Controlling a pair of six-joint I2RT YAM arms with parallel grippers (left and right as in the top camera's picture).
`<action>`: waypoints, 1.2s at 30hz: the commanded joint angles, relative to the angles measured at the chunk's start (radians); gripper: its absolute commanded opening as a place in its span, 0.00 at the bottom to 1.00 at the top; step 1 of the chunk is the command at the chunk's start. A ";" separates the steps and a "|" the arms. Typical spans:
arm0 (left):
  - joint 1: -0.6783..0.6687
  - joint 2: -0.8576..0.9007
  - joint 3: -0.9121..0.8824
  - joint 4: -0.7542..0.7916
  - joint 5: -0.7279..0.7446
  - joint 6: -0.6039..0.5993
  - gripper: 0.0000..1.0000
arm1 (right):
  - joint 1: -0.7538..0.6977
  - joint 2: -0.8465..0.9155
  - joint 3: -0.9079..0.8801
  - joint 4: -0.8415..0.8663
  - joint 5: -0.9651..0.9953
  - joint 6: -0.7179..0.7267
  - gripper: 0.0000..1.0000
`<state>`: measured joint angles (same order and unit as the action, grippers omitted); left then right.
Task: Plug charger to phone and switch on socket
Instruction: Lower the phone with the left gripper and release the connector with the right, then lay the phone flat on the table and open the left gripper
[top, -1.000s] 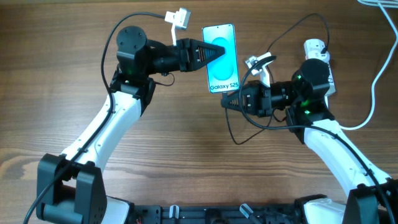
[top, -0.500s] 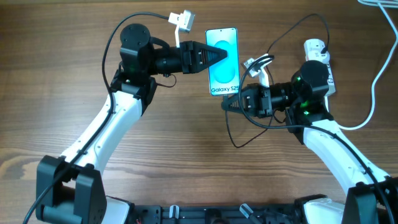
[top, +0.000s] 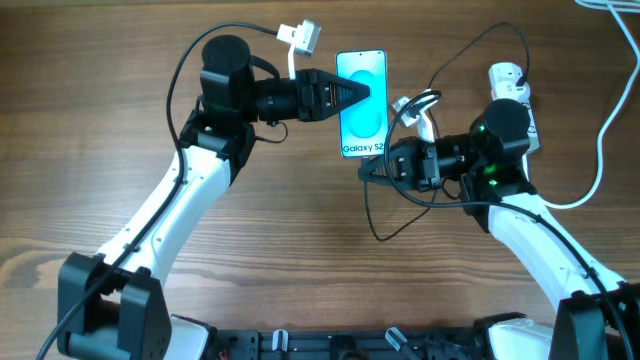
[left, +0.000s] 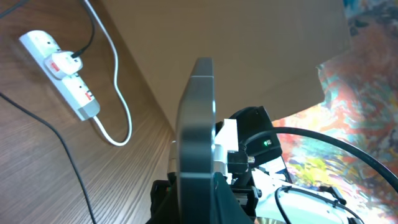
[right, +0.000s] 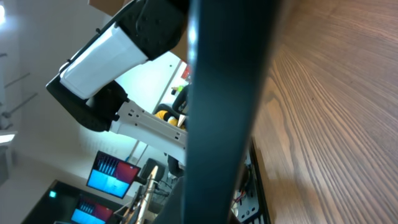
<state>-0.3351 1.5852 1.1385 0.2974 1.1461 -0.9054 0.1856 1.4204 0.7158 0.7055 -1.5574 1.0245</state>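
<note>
Cyan-green marks the screen of the phone (top: 365, 125), gripped across its left long edge by the left claw (top: 360, 93), which is closed on it over the far middle of the counter (top: 300, 260). The right claw (top: 368, 168) sits just below the phone's lettered end, its jaws pinched narrow. The thin black cable of the charger (top: 372, 212) loops up into its tip, so it is judged to hold the plug end, though the plug itself is too small to make out.

Progress: phone and charger are both in hand and brought end to end, but no seated plug is visible. Insertion is judged the step in hand, and switching on the socket (top: 505, 75) is left to do. The socket lies at the right rear, partly hidden by the right arm.

Views compared: only the overhead view gives the layout of both arms and the screen face. The left wrist view shows the phone (left: 198, 118) edge-on, and the socket (left: 65, 71) unobstructed, with red markings and its thick white lead (left: 121, 106). The right wrist view is filled by a blurred dark bar (right: 230, 93); whether this is phone edge or finger cannot be told.
</note>
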 joint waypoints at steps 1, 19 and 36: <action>-0.115 0.008 -0.060 -0.100 0.170 0.143 0.04 | -0.017 -0.010 0.062 0.048 0.193 0.000 0.04; 0.115 0.008 -0.060 -0.066 0.124 0.033 0.04 | -0.017 -0.010 0.062 0.042 0.106 -0.003 0.26; 0.074 0.221 -0.060 -0.506 -0.135 0.562 0.04 | -0.153 -0.010 0.062 -0.726 0.586 -0.640 0.48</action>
<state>-0.2276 1.7081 1.0737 -0.2573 1.0355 -0.4374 0.0326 1.4105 0.7746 0.0189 -1.1126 0.5385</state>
